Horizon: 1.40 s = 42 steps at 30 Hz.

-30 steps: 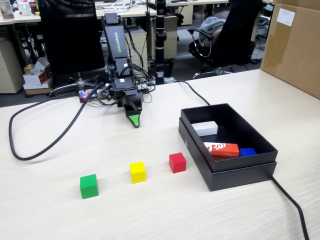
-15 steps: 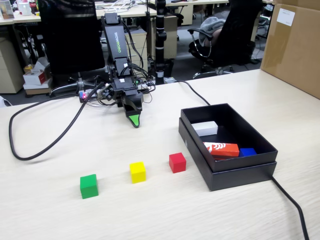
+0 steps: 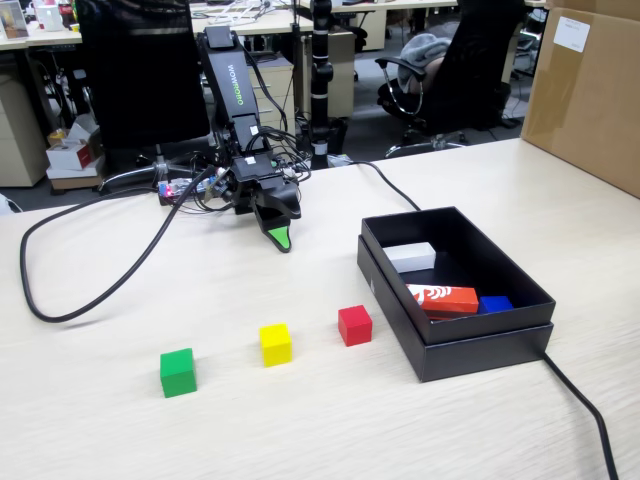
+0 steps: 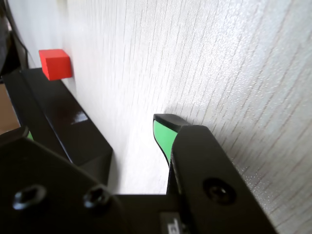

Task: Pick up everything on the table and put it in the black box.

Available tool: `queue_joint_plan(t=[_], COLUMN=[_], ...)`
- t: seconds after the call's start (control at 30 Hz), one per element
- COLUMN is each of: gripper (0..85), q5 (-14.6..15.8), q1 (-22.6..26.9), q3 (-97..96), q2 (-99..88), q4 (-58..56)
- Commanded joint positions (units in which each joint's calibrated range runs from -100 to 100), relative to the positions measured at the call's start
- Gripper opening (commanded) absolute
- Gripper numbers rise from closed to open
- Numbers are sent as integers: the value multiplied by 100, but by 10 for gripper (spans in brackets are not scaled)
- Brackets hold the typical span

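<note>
On the light wood-grain table (image 3: pixel 330 420) three cubes stand in a row: green (image 3: pixel 178 372), yellow (image 3: pixel 275 343) and red (image 3: pixel 354 325). The black box (image 3: pixel 485 350) lies just right of the red cube. My gripper (image 3: pixel 281 238) hangs low over the table well behind the cubes, tip down, holding nothing. In the wrist view my gripper (image 4: pixel 95 134) shows its green-padded jaws apart, with bare table between them. Beyond it are the red cube (image 4: pixel 55 63) and a wall of the black box (image 4: pixel 58 122). The yellow and green cubes lie outside the wrist view.
Inside the box lie a white block (image 3: pixel 411 256), a red-and-white carton (image 3: pixel 443 298) and a blue block (image 3: pixel 494 303). A thick black cable (image 3: pixel 90 290) loops over the table's left side, another (image 3: pixel 585 410) runs from the box's near corner. A big brown carton (image 3: pixel 585 90) stands at the right.
The arm has swung a little to the right in the fixed view, carrying the gripper tip that way. The cubes and box have not moved.
</note>
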Motion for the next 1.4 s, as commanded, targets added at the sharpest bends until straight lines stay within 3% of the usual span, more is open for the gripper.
queue_joint_plan(t=[0.0, 0.2, 0.33, 0.57, 0.8, 0.93, 1.1, 1.37], gripper=[487, 488, 497, 493, 485, 488, 484, 476], q5=[-15, 39, 24, 186, 254, 254, 254, 347], q1=[-5, 156, 15, 98, 5, -186, -210, -127], q3=[16, 43, 152, 2445, 5827, 9172, 11158, 12427], q2=[-8, -8, -375, -673, 2528, 5512, 7175, 8770], q4=[-9, -9, -199, -3975, -5314, -7232, -7595, -7595])
